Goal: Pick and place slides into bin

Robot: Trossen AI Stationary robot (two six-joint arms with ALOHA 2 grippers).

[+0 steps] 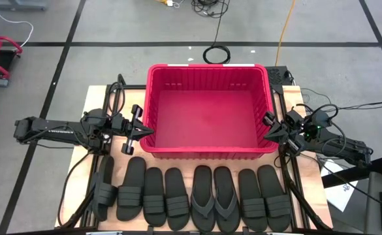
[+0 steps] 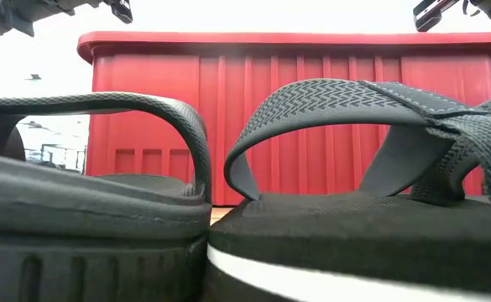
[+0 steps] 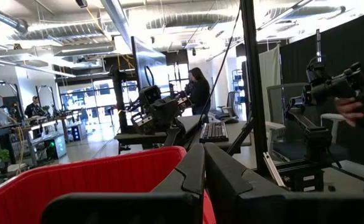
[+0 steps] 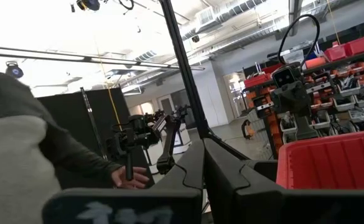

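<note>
Task status: not started, by my judgement. The bin (image 1: 210, 108) at table centre holds nothing. All eight slides (image 1: 197, 196) lie in a row at its 6 o'clock, matte black, soles down, touching side by side; the leftmost sits askew. My left pincer (image 1: 143, 130) hovers at the bin's 9 o'clock, fingers together. My right pincer (image 1: 268, 126) hovers at 3 o'clock, also together.
</note>
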